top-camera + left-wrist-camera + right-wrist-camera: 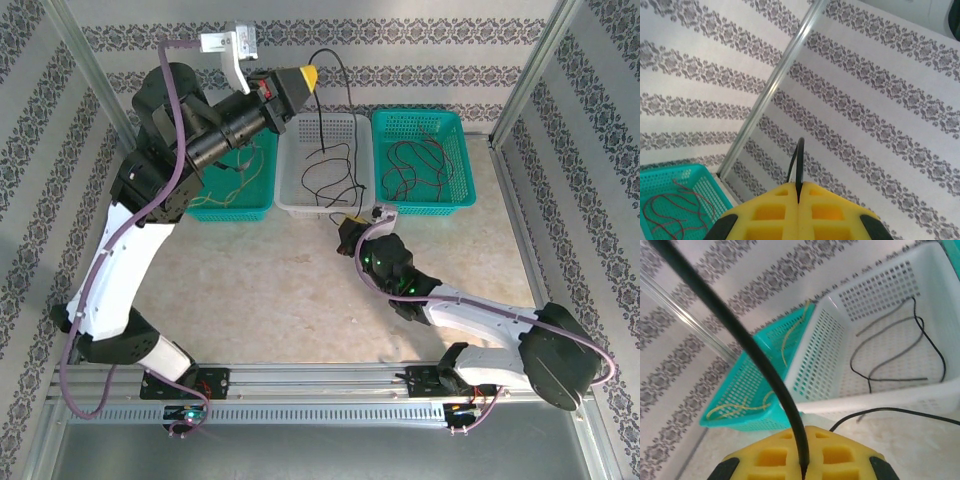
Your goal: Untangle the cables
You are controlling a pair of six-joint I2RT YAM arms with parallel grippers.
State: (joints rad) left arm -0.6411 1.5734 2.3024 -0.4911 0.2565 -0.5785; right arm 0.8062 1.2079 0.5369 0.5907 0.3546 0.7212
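Black cable (799,165) pinched in closed left fingers (770,215) and closed right fingers (840,456)

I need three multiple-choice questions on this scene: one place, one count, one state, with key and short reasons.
1. Where do the thin red cables lie? A) white basket B) bare table C) right-hand teal mesh basket
2. How many plastic mesh baskets stand in a row? A) two B) three C) four
3. How is the left arm's yellow-tipped tool? A) shut on a thin black cable B) open C) holding a yellow cable
1 C: red loops lie inside. 2 B: teal basket, white basket, second teal one. 3 A: cable leaves between closed fingers.
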